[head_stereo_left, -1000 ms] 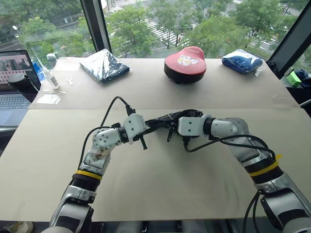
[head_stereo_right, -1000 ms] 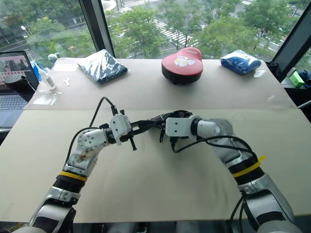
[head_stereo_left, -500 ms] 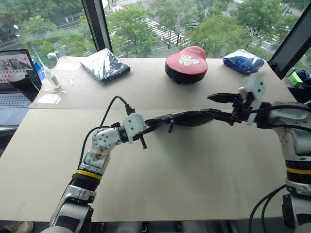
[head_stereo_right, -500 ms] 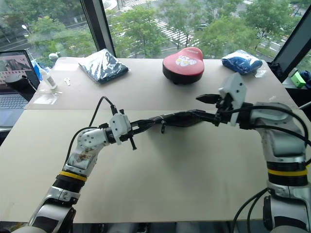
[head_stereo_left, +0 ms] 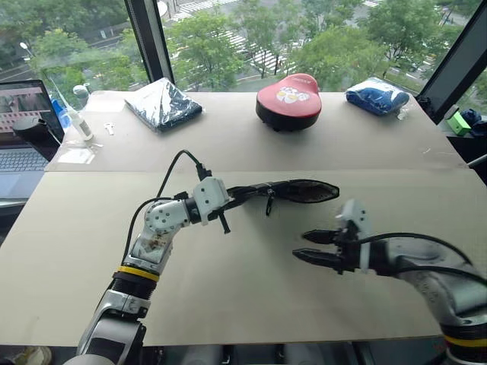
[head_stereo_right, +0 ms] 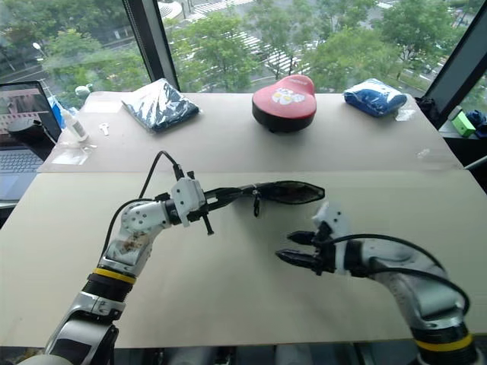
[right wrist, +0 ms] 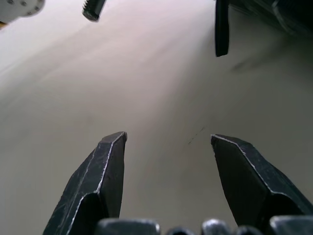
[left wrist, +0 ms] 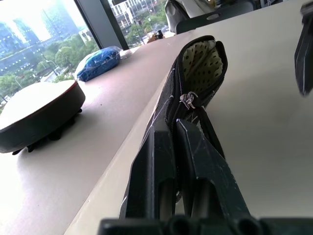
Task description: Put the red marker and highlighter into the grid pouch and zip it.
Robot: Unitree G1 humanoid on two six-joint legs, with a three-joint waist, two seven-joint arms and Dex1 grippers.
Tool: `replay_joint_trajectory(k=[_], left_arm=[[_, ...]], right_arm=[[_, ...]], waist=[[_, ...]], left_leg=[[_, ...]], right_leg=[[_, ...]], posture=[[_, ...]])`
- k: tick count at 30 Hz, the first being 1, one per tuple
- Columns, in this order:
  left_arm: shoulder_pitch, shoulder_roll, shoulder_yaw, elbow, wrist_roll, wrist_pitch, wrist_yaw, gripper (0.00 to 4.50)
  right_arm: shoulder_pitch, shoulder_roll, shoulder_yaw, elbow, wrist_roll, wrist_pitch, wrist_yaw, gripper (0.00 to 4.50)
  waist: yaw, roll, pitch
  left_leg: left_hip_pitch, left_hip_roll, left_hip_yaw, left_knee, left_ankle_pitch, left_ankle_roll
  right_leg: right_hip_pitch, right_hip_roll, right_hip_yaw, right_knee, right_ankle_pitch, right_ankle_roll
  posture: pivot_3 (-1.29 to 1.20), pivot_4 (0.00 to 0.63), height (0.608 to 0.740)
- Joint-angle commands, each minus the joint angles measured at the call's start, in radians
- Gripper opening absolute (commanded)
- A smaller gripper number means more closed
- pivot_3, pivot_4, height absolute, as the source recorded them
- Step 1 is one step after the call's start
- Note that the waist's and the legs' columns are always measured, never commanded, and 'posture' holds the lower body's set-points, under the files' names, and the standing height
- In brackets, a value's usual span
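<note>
Fingers of the left gripper [head_stereo_left: 237, 195] are clamped on one end of the grid pouch [head_stereo_left: 298, 191], which sticks out level from the fingertips, held off the table [head_stereo_left: 228, 289], its far end gaping so that the pale dotted lining shows and its black zipper strap [head_stereo_left: 268, 205] dangling just past the fingertips. Nearer the robot and apart from the pouch, the right gripper [head_stereo_left: 313, 247] hangs over bare table with its two fingers spread and nothing between them, pointing toward the left arm.
</note>
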Motion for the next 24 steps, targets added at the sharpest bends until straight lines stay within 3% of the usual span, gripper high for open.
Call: replay_joint_trajectory(k=[1, 13, 19, 24], left_arm=[[-0.018, 0.001, 0.009, -0.029, -0.008, -0.01, -0.002, 0.0], [-0.022, 0.0, 0.014, -0.013, -0.005, -0.022, 0.002, 0.0], [-0.017, 0.0, 0.015, -0.007, -0.003, -0.027, 0.005, 0.0], [-0.012, 0.0, 0.015, -0.009, -0.001, -0.029, 0.01, 0.0]], right_arm=[[-0.092, 0.065, 0.051, 0.036, -0.083, -0.042, -0.107, 3.06], [-0.283, 0.234, 0.107, 0.174, -0.167, -0.06, -0.218, 3.06], [-0.308, 0.249, 0.104, 0.157, -0.159, -0.049, -0.212, 3.06], [-0.288, 0.231, 0.107, 0.139, -0.147, -0.06, -0.176, 1.65]], waist=[[-0.001, 0.0, 0.0], [-0.004, 0.0, 0.0], [-0.004, 0.0, 0.0], [-0.005, 0.0, 0.0]], left_leg=[[0.0, -0.001, 0.0, 0.0, 0.001, -0.001], [-0.001, -0.002, 0.0, 0.0, 0.003, -0.006], [0.0, -0.002, 0.0, 0.0, 0.003, -0.006], [0.0, -0.002, 0.0, 0.0, 0.003, -0.006]], right_leg=[[0.0, 0.0, 0.0, 0.0, 0.0, 0.0], [0.0, 0.001, -0.001, 0.0, 0.0, 0.0], [0.0, 0.002, -0.001, 0.0, 0.0, 0.0], [-0.001, 0.002, -0.001, 0.0, 0.0, 0.0]], posture=[[0.0, 0.15, 0.74], [0.0, 0.15, 0.74], [0.0, 0.15, 0.74], [0.0, 0.15, 0.74]])
